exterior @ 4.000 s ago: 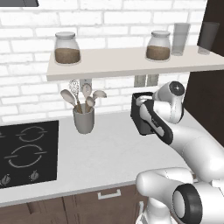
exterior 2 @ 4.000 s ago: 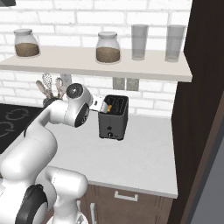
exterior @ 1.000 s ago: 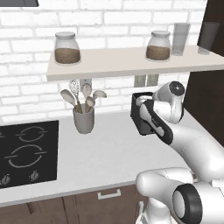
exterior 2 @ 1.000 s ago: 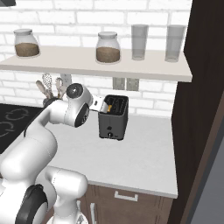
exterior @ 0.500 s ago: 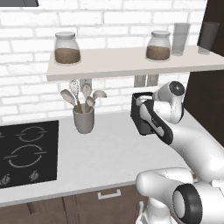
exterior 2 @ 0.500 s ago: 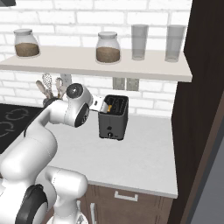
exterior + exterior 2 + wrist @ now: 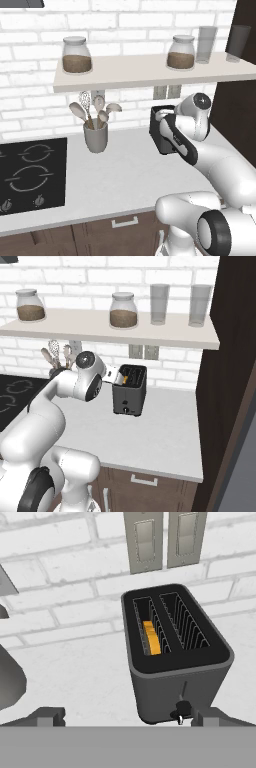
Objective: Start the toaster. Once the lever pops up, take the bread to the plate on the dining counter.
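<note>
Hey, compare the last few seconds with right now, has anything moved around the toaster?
Nothing has visibly changed. The arm holds the same pose with the gripper by the toaster, the bread sits down in its left slot, and the utensil cup and shelf jars are where they were.

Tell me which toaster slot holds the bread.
In the hand view, the left slot of the toaster holds the bread; the right slot shows bare wire guides.
</note>
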Controlling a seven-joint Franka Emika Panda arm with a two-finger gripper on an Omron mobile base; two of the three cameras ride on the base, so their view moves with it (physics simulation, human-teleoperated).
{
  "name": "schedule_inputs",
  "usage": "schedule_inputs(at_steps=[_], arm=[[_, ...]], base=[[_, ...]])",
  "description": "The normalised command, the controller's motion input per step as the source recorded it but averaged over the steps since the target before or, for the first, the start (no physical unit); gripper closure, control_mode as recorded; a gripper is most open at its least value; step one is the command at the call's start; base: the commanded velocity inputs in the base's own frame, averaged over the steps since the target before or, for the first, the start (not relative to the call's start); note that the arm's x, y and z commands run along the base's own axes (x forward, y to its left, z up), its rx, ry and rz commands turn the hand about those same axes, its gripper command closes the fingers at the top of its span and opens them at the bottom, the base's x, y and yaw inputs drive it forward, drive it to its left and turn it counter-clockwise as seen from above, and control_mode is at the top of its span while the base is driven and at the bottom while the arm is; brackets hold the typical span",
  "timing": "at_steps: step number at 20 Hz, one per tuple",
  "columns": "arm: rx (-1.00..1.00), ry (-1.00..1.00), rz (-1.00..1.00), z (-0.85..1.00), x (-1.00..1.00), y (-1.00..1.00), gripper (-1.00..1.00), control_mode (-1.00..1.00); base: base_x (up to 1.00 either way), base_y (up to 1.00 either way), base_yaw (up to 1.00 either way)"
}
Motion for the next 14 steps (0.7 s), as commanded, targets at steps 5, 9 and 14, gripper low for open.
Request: schedule_inputs(at_steps=[5,9,14], arm=[[0.00,0.00,0.00,0.00,0.00,0.00,-1.00,-1.00],[0.00,0.00,0.00,0.00,0.00,0.00,-1.00,-1.00],[0.00,0.00,0.00,0.00,0.00,0.00,-1.00,-1.00]], base=[[0.00,0.00,0.00],[0.00,0.00,0.00],[0.00,0.00,0.00]])
